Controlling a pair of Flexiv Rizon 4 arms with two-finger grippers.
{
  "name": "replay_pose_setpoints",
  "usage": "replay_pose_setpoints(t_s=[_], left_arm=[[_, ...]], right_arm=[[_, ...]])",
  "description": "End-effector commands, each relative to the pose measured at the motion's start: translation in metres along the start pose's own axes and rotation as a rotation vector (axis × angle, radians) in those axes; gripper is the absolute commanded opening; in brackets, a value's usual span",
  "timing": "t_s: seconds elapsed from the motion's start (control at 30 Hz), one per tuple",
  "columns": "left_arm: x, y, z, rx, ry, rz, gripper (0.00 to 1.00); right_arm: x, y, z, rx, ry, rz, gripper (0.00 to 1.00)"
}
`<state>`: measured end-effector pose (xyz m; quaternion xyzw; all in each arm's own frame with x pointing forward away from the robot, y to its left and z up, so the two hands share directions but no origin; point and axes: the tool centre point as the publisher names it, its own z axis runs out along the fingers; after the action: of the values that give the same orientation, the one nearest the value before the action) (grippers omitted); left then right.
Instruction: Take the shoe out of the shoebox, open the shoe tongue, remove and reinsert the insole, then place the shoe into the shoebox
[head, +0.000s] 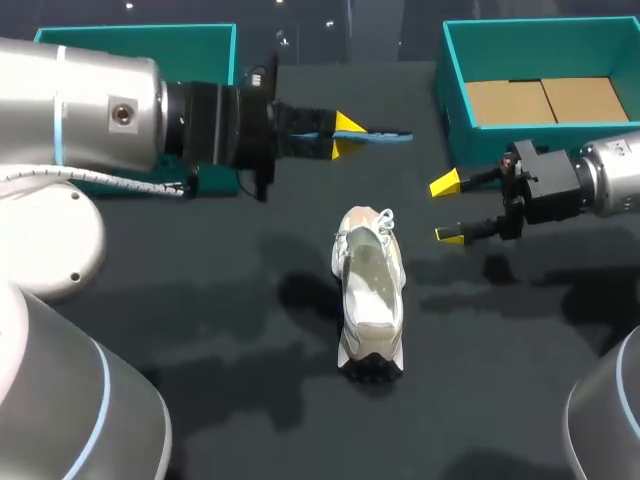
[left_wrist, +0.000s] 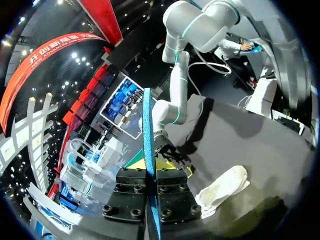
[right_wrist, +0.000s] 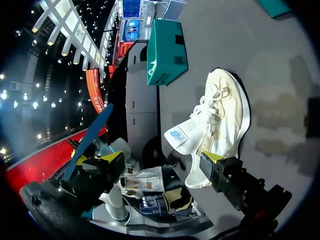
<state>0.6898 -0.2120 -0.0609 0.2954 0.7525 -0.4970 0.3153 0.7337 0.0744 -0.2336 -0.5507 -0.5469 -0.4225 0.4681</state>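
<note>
Left tool (head: 345, 133) pinches the blue insole (head: 388, 135) aloft; right tool (head: 448, 210) gapes empty beside the white shoe (head: 368, 290) on the desk (head: 200, 330). Unheld, the shoe may skid as the insole enters.

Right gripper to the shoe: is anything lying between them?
No. In the head view only bare black table separates the open right gripper from the shoe.

White shoe (right_wrist: 222, 115) sits on the dark surface (right_wrist: 280, 60) right ahead of my right claw (right_wrist: 159, 160), which is spread wide. The tongue (right_wrist: 180, 136) is flopped out. Teal shoebox (right_wrist: 165, 52) further out, and a blue insole (right_wrist: 90, 140) pokes up past one finger.
</note>
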Motion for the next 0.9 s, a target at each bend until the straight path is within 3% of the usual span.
replay_pose_setpoints(t_s=[0.03,0.4,0.53,0.9], left_arm=[[0.012,0.014,0.015,0.003,-0.037,0.205,0.0],[0.029,0.037,0.025,0.084,-0.096,0.426,0.0],[0.032,0.04,0.022,0.095,-0.149,0.476,0.0],[0.032,0.04,0.022,0.095,-0.149,0.476,0.0]], right_arm=[[0.002,0.01,0.002,-0.008,0.029,0.013,1.0],[0.026,0.024,-0.013,-0.04,0.038,0.017,1.0],[0.028,0.031,-0.017,-0.069,0.038,0.027,1.0],[0.028,0.031,-0.017,-0.069,0.038,0.027,1.0]])
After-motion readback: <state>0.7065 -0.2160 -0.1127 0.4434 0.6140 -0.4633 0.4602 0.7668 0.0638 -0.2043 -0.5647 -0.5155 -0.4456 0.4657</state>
